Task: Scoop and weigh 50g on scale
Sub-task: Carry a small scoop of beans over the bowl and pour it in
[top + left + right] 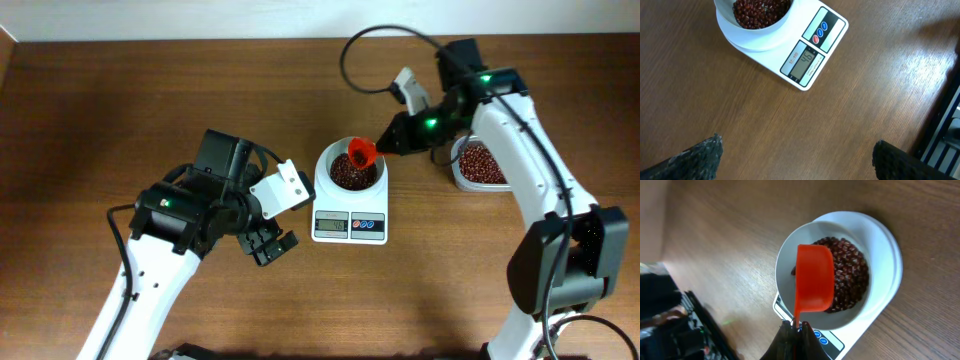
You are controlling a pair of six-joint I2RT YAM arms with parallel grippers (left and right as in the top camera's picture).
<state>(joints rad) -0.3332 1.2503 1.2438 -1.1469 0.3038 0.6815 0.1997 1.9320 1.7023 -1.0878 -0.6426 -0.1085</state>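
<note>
Where the beans (847,275) lie: in the scale (349,226) bowl (785,265)
Right gripper (796,326): clamped on orange scoop (815,277), tilted over bowl
Left gripper (797,160): jaws apart, above tabletop (740,125)

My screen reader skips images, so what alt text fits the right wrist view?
The right gripper, shut on the handle of an orange-red scoop, holds the scoop over a white bowl of dark red-brown beans. The bowl sits on a white scale on a wooden table.
</note>
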